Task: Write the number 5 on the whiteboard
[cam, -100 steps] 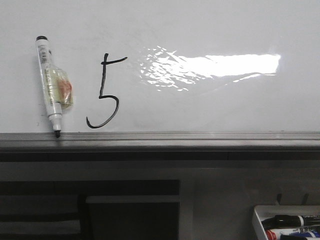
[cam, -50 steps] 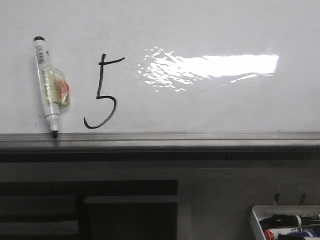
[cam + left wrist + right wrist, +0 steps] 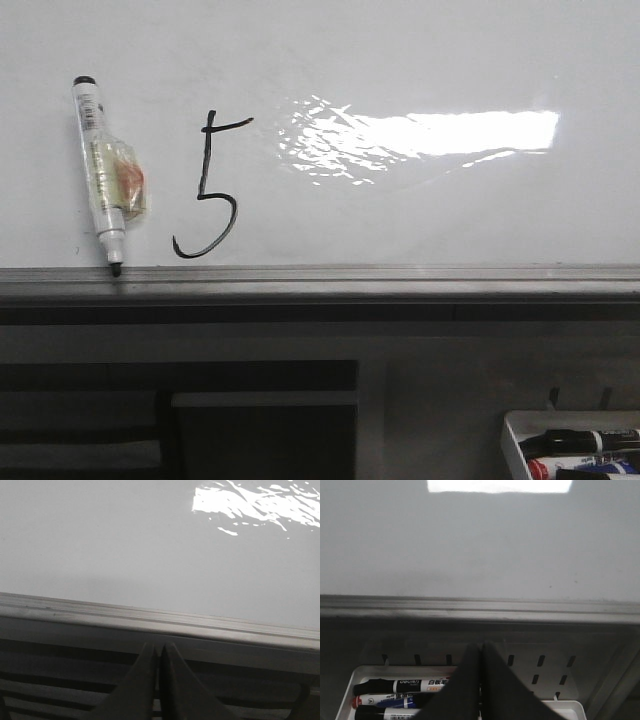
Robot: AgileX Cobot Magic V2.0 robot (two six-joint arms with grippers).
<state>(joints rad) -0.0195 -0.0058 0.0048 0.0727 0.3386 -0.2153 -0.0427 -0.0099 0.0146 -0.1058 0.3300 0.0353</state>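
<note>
A thin black hand-drawn number 5 [image 3: 208, 185] stands on the glossy whiteboard [image 3: 420, 60], left of the bright glare patch [image 3: 430, 135]. A white marker with a black tip [image 3: 103, 170] leans on the board left of the 5, tip down on the grey ledge [image 3: 350, 280]. Neither gripper shows in the front view. In the left wrist view my left gripper [image 3: 160, 647] is shut and empty, below the ledge [image 3: 165, 625]. In the right wrist view my right gripper [image 3: 480, 647] is shut and empty, over a white tray [image 3: 572, 707] below the ledge.
A white tray [image 3: 515, 440] at the lower right holds black, red and blue markers [image 3: 580, 442]; they also show in the right wrist view [image 3: 400, 686]. A dark slatted panel [image 3: 180, 420] sits under the ledge at the lower left.
The picture shifts by a few pixels between frames. The marker, the 5 and the board stay as they were.
</note>
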